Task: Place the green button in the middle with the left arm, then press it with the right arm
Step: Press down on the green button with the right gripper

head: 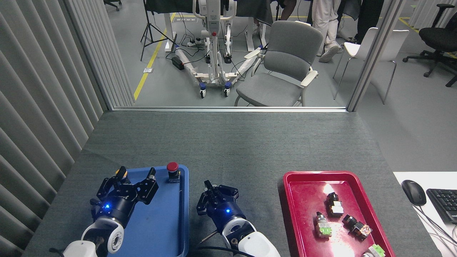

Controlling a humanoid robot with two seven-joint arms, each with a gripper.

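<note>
Left gripper hovers over the blue tray, fingers spread wide, beside the yellow-capped button. Right gripper sits on the middle; I cannot tell its state. Green button hidden, presumably beneath it.

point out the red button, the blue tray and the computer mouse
red button [172, 166], head view, on its round red cap
blue tray [162, 221], head view, on the bare floor of the tray
computer mouse [413, 192], head view, on the middle of its black back
</note>
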